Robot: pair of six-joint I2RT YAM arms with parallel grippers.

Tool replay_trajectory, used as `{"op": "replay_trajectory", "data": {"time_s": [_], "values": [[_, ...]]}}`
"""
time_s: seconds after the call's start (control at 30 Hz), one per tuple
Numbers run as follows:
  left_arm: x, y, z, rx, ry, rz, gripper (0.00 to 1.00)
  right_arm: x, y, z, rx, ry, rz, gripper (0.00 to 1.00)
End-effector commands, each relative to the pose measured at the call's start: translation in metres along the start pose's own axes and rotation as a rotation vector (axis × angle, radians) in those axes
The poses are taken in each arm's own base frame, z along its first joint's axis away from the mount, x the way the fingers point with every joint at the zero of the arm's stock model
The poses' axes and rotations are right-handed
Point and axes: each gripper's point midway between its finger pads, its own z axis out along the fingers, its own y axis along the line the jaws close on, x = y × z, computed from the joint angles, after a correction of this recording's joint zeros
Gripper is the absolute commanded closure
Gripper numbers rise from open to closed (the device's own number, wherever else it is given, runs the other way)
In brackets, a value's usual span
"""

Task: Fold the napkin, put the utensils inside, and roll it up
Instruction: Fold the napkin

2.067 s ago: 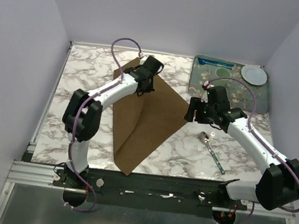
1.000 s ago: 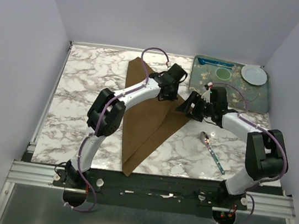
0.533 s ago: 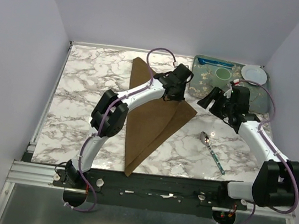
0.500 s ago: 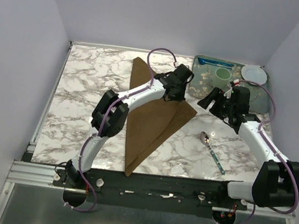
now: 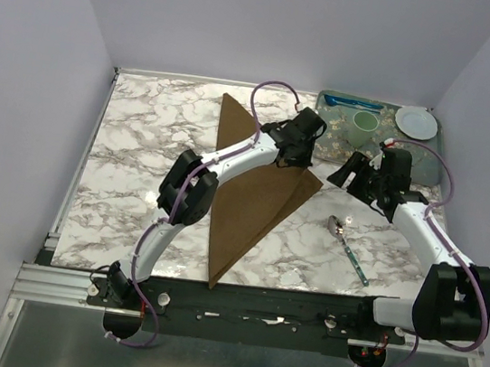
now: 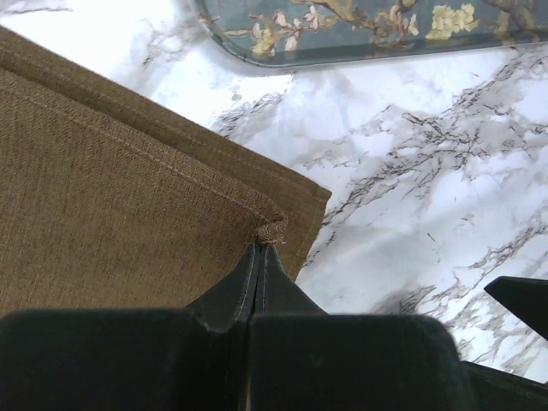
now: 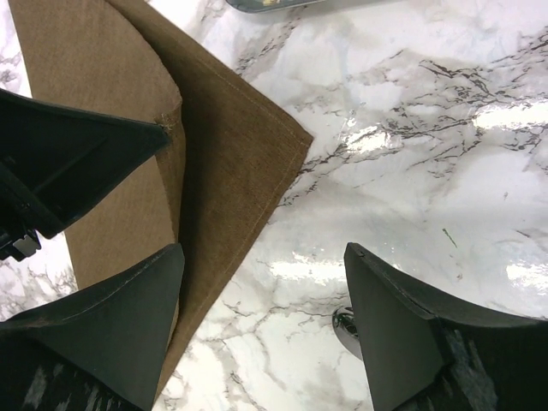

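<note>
1. The fold has been carried across. The left gripper (image 5: 303, 148), seen at upper centre of the overhead view two seconds back, is now right of centre, near the tray (image 5: 425, 168).
2. Its fingers are pinched tight on a hemmed corner of the napkin (image 5: 253, 194). In the left wrist view that corner is seen nipped at the very tips, just short of the lower layer's corner.
3. The napkin has been narrowed from a broad kite to a long triangle. It runs from upper centre to bottom centre of the overhead view, with its point out to the right.
4. The right gripper (image 5: 347, 170) has been drawn back to the right, clear of the cloth. Its fingers are spread wide and nothing is held.
5. The spoon (image 5: 347, 239) has not been touched. It lies at lower right of the overhead view on the marble table (image 5: 140, 151), apart from the napkin.
6. The fold is judged almost finished, with the top corner appearing lifted and not yet released. Placing the spoon and rolling have yet to be done.
</note>
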Motion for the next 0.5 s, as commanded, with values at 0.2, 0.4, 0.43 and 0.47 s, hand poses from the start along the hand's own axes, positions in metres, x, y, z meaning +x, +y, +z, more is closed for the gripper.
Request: {"op": "replay_trajectory", "data": {"time_s": [0.2, 0.4, 0.43, 0.47], "values": [[0.0054, -0.0179, 0.0094, 0.047, 0.011, 0.027, 1.0, 0.0066, -0.0056, -0.0066, -0.003, 0.015, -0.004, 0.16], [0.0072, -0.0225, 0.0125, 0.054, 0.014, 0.019, 1.0, 0.0088, -0.0081, -0.005, 0.001, 0.022, 0.001, 0.16], [0.0064, -0.0221, 0.0127, 0.053, 0.013, 0.017, 1.0, 0.0092, -0.0087, -0.0046, 0.001, 0.023, 0.002, 0.16], [0.0059, -0.0235, 0.0121, 0.055, 0.011, 0.018, 1.0, 0.0092, -0.0082, -0.0044, 0.0, 0.024, 0.001, 0.16]]}}
